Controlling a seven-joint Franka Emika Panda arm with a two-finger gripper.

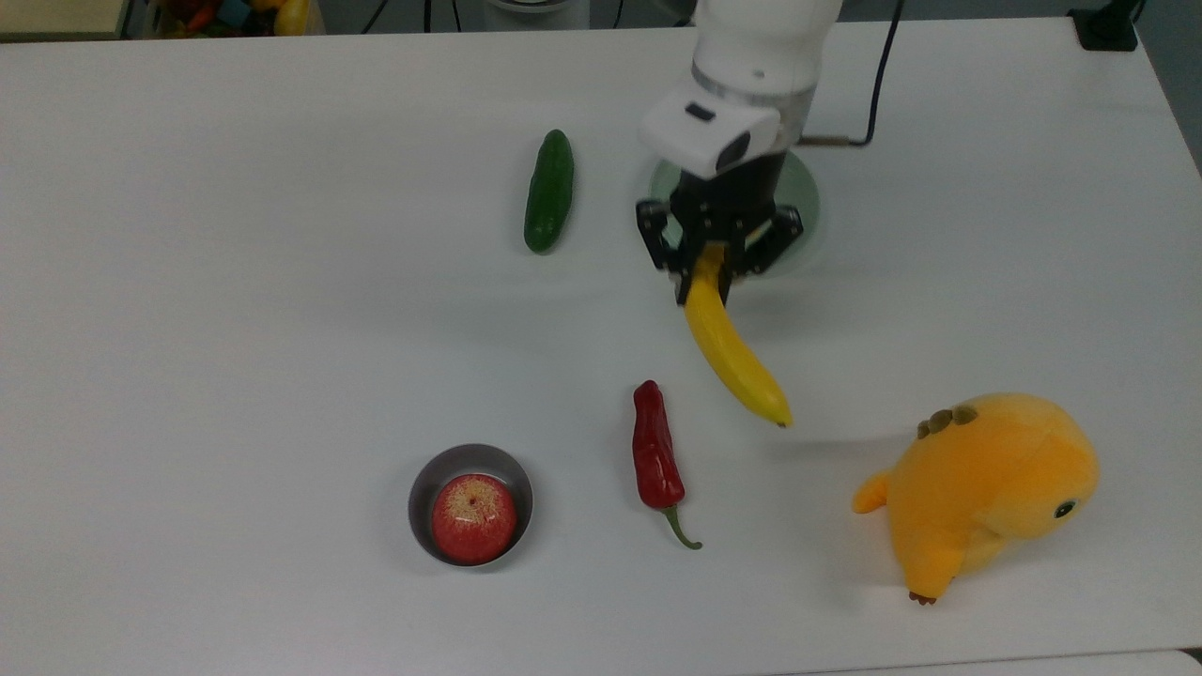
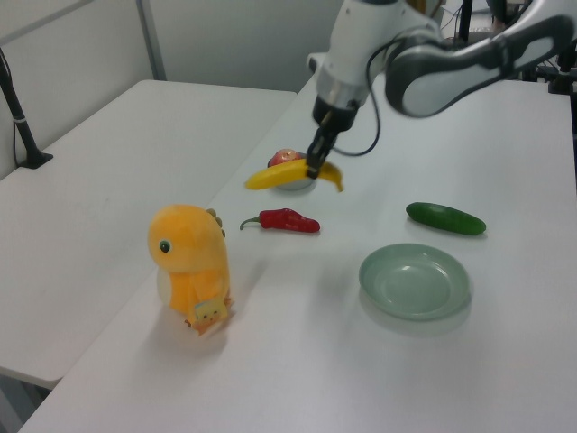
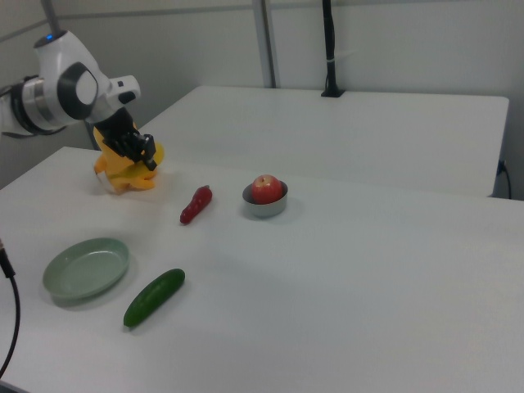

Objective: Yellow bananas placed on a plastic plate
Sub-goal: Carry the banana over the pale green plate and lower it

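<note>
The gripper (image 1: 706, 274) is closed on one end of the yellow banana (image 1: 733, 351), its black fingers (image 2: 315, 168) pinching the fruit so that the rest hangs free above the worktop (image 1: 282, 357). In the left view the banana is held roughly level, clear of the surface, with its shadow falling on the worktop below. In the top view its dark tip points toward the near edge, and its gripped end lies over the near rim of the plastic plate (image 1: 800, 188).

The arm reaches down from the far edge of the worktop, its white wrist (image 1: 742, 113) standing nearly upright over the plate and the gripper pointing downward.

Along the near edge sit the orange-yellow plush toy (image 1: 986, 488), toward the top view's right corner, and a small grey bowl (image 1: 421, 488) holding a red apple (image 1: 473, 518). The red chili pepper (image 1: 655, 458) lies between bowl and toy, below the banana's tip. Farther back, a green cucumber (image 1: 548, 191) lies just beside the plate on the top view's left. The pale green plate is bare in the left view (image 2: 415, 280). The worktop's left third in the top view is open surface.
</note>
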